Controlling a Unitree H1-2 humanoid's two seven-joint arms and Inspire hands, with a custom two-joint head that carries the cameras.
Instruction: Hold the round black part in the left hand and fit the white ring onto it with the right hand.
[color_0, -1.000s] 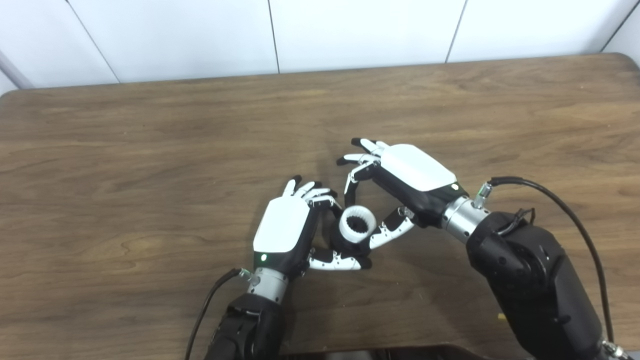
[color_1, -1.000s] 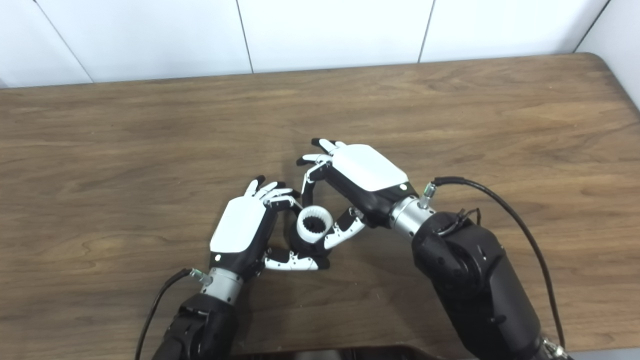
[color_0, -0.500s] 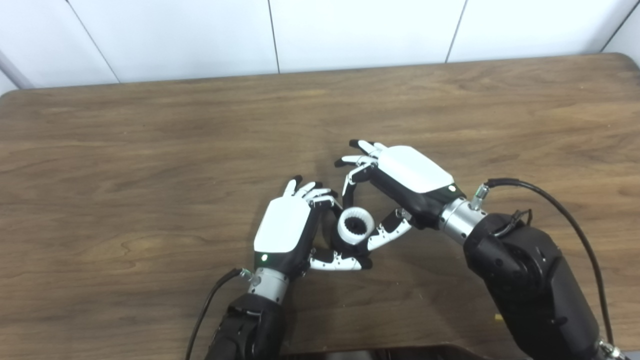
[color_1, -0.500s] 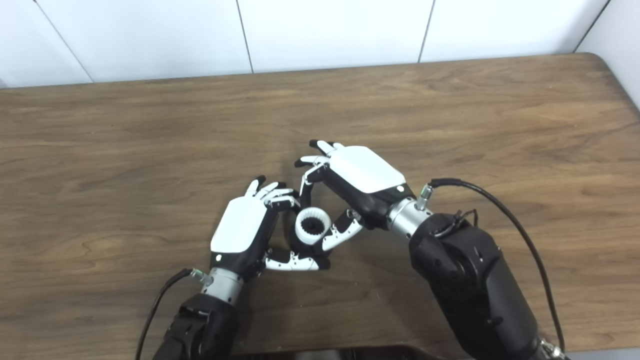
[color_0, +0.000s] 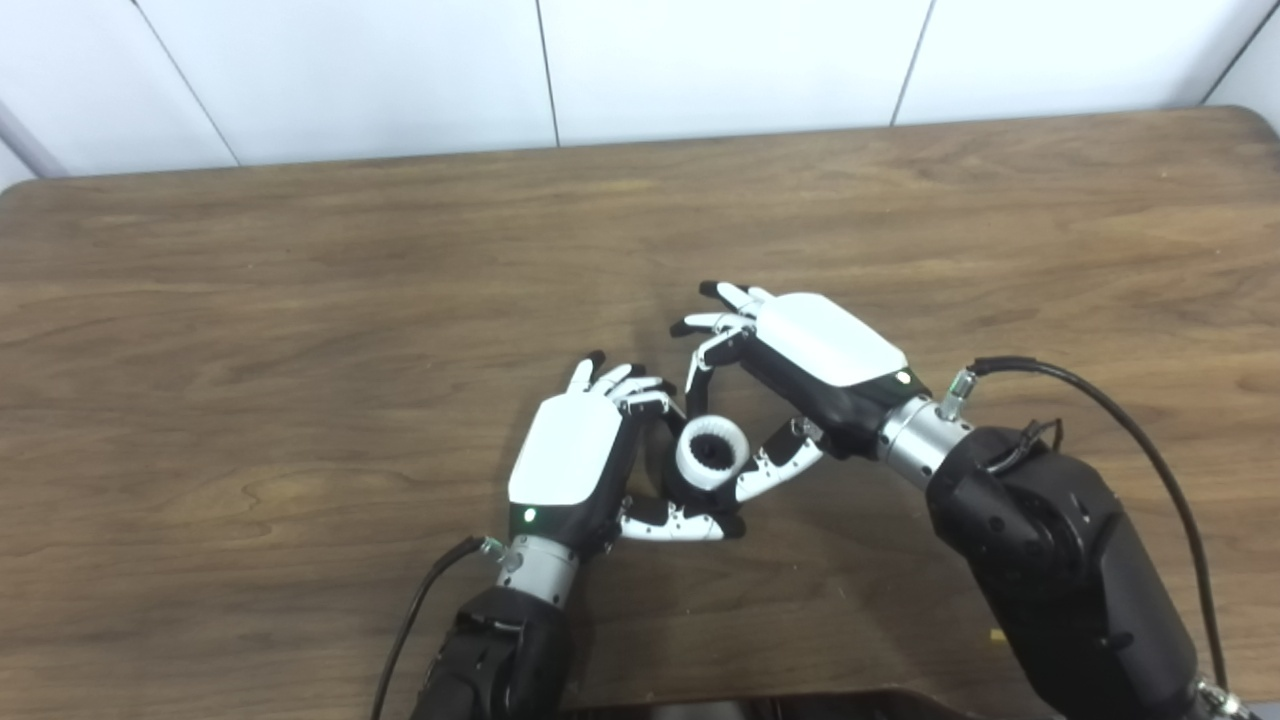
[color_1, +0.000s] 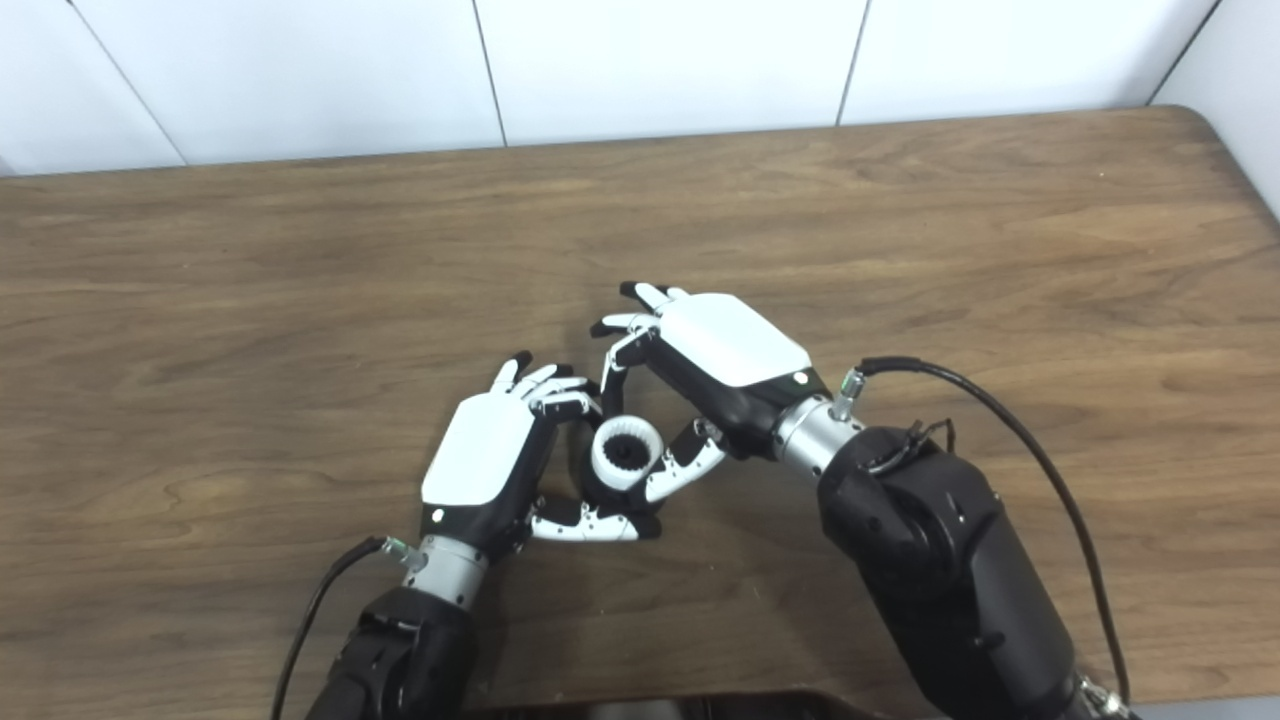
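The white ring (color_0: 712, 452), toothed on its inside, sits on top of the round black part (color_0: 682, 489), which shows only as a dark body under the ring. My left hand (color_0: 570, 460) is shut on the black part, fingers curled behind it and thumb lying under it in front. My right hand (color_0: 822, 345) reaches in from the right and is shut on the white ring (color_1: 627, 452), thumb against its right side and a finger coming down at its back. Both hands hover just above the wooden table (color_0: 300, 300).
The brown table runs wide to the left, right and back, ending at a white panelled wall (color_0: 700, 60). A black cable (color_0: 1110, 400) loops off the right wrist, and another cable (color_0: 415, 610) trails from the left wrist.
The right hand has edged slightly left and toward the left hand, and the white ring sits a little lower on the black part. The left hand has stayed put.
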